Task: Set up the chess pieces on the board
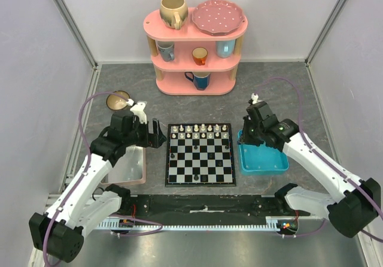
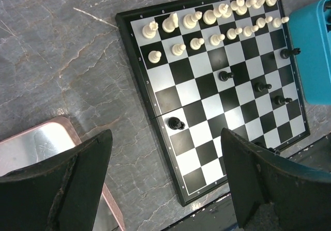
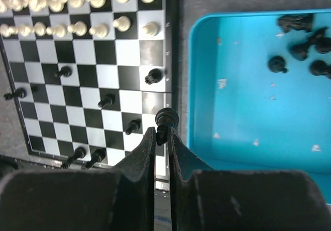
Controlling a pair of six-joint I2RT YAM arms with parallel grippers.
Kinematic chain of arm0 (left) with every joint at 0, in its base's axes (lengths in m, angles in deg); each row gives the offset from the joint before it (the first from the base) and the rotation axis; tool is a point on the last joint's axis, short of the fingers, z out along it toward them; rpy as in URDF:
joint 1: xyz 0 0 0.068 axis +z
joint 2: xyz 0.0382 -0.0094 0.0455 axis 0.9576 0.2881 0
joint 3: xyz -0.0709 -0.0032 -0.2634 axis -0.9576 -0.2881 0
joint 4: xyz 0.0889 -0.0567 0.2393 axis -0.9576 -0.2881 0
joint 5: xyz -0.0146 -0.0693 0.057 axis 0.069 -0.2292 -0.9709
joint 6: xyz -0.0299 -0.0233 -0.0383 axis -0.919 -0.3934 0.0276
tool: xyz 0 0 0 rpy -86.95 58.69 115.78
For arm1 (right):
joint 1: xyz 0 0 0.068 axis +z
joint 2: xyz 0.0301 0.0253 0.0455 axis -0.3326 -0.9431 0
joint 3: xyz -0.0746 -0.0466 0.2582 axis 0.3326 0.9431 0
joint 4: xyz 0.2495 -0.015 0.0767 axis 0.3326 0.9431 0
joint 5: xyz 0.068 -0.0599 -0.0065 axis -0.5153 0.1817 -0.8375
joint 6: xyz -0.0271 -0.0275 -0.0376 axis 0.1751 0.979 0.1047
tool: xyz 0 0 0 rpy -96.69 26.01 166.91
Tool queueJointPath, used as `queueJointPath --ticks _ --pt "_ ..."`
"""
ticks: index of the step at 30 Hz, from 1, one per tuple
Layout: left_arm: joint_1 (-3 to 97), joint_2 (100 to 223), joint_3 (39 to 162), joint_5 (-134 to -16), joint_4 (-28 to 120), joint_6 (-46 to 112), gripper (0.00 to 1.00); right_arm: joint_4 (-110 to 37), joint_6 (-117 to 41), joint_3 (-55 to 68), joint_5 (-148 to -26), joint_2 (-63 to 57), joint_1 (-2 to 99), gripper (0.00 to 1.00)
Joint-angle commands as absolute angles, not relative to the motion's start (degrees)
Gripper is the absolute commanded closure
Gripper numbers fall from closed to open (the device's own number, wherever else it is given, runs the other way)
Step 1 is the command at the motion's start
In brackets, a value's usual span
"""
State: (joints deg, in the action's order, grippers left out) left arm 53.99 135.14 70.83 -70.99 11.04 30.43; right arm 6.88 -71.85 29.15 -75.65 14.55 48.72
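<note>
The board lies between the arms. Two rows of cream-white chess pieces stand along its far edge, and a few black pieces are scattered on it. My right gripper is shut on a black chess piece, holding it by its upper part above the board's right edge, beside the blue tray. Several black pieces lie in that tray. My left gripper hangs open and empty over the board's left border, near a lone black piece.
A pink-rimmed grey tray sits left of the board under the left arm. At the back stands a pink shelf with cups and a plate. A brown round dish lies at the back left.
</note>
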Motion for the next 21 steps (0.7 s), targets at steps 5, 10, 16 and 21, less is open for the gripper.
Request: queueJointPath --ticks 5,10,16,21 --pt "53.0 138.2 70.8 -71.0 12.4 31.8 0.09 6.0 -77.7 25.8 -75.3 9.6 59.1 0.96" --pt "53.0 138.2 70.6 -71.1 12.5 31.9 0.09 5.6 -79.7 24.3 -73.6 6.1 66.6 0.97" --pt "53.0 138.4 70.6 -70.9 12.5 31.9 0.09 4.7 -82.9 23.8 -71.1 3.0 73.2 0.98" --pt "53.0 138.8 70.6 -70.7 12.5 31.9 0.09 4.7 -84.1 22.8 -69.4 0.3 76.7 0.99"
